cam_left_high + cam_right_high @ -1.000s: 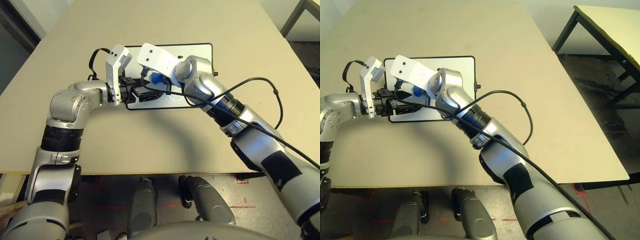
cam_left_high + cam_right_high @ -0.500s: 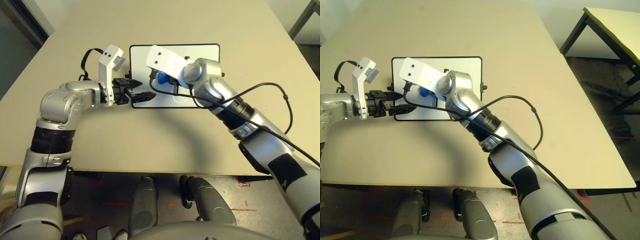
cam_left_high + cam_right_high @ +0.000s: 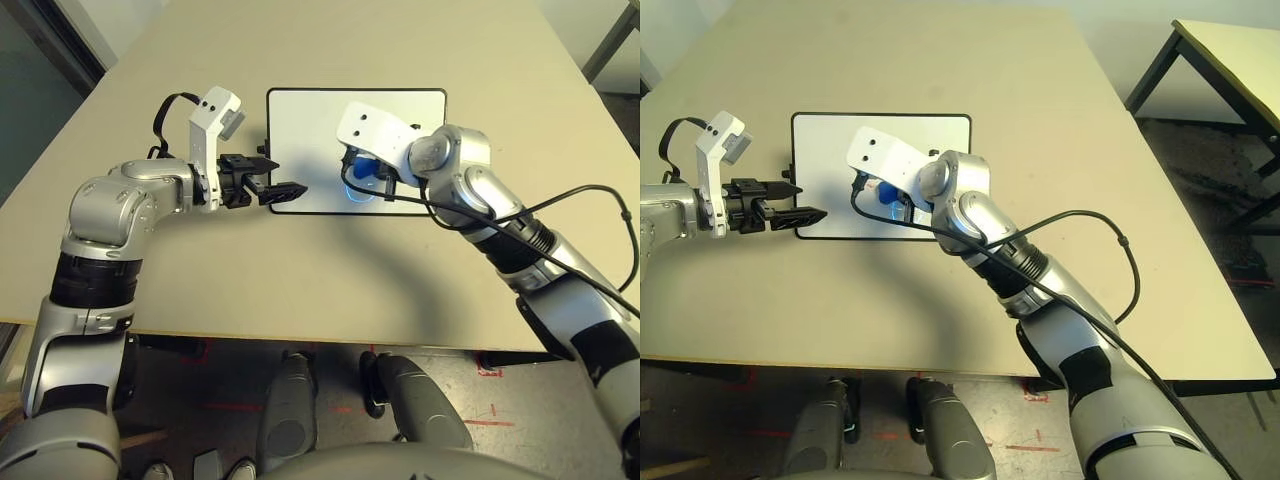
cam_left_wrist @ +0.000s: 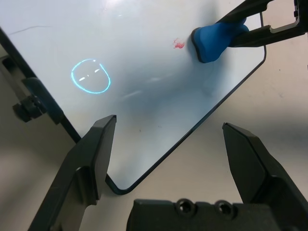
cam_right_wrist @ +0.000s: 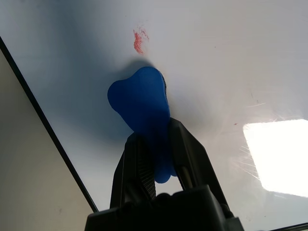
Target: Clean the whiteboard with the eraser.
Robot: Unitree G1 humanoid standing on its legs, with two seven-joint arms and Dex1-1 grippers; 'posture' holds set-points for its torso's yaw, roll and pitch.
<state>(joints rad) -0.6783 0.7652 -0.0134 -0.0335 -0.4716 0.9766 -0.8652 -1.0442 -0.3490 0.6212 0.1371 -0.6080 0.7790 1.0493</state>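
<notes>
Nearest to you, the left gripper (image 3: 283,189) hangs at the near left corner of the board (image 3: 300,110), with its fingers spread wide and nothing between them. It does not seem to touch the frame, so I think the board is free to slide when you rub; press only lightly, or bring this gripper against the edge first.

A little farther in, the right gripper (image 5: 156,149) is pinching the eraser (image 5: 139,103), its two fingers pressed on the narrow middle of the block. The eraser stands with its end on the white surface, in the near part of the board, toward its right half.

For the step in hand, the target is the small red smudge (image 5: 139,41) just beside the free end of the eraser. I would push the eraser across it in a short stroke, keeping the face flat, because a tilted block wipes only with its corner. The grip looks firm, but it holds the block near its back end, so strong pressure could turn it between the fingers.

The board is a white rectangle with a thin black frame and round corners, lying flat on the table (image 3: 330,270). Most of it looks already clean. Apart from the red smudge, a bluish ring (image 4: 90,76) shows on the surface toward the left side, near the frame; from here I cannot tell if it is ink or only a reflection of light
</notes>
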